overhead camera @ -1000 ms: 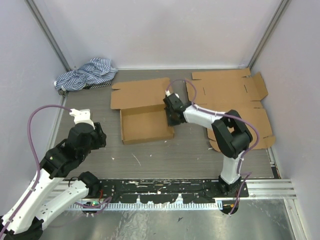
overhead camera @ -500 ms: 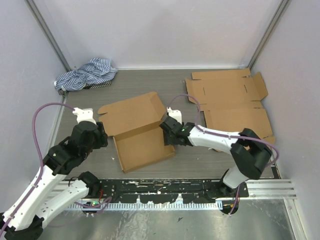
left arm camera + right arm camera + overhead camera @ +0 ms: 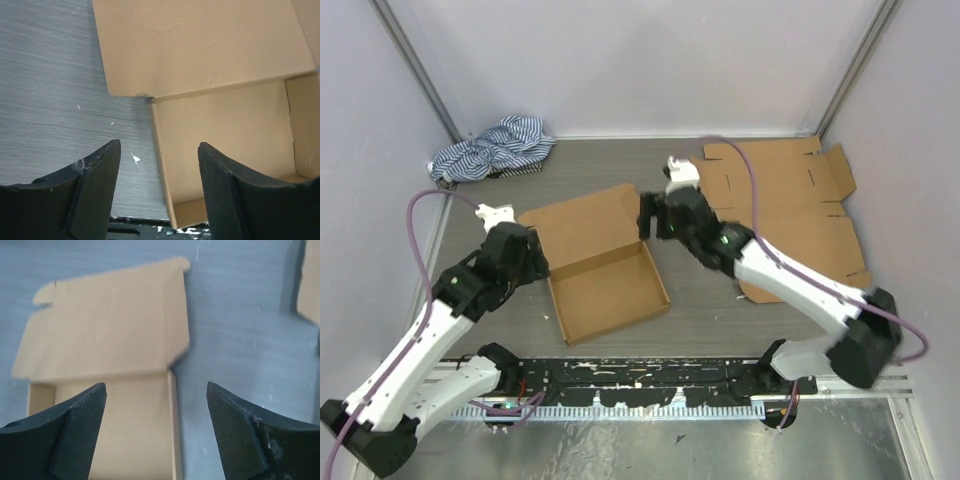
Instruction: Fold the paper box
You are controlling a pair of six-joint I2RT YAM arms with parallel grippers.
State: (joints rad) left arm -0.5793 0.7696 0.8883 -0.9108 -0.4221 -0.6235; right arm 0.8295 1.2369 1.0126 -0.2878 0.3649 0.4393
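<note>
Centre of table [image 3: 700,300], between the two arms: one paper box [image 3: 608,292], brown card, part-formed, sitting askew to the table edge. Its tray [image 3: 225,135] is erected with low walls standing. Its lid panel [image 3: 582,228] is unfolded and leans away toward the far left, hinged along the tray's far wall. Left gripper [image 3: 530,262]: just beside the tray's left wall, jaws spread wide, nothing between them; its wrist view looks down on the corner where wall meets lid hinge. Right gripper [image 3: 648,215]: above the lid's far right corner, jaws likewise released and empty, apparently clear of the card, though contact cannot be ruled out from above. Other stock: flat cardboard blanks [image 3: 790,210] stacked at far right; striped cloth [image 3: 490,148] bunched in the far left corner, well apart from the work. Condition of task, as judged: the lid is not yet closed. Hazards noted: the box is light and unheld, so a push on the lid from one side alone would likely slide or spin it rather than fold the hinge. A finger descending on the thin left wall could buckle it. A lid pressed down without tucking may spring open again.
</note>
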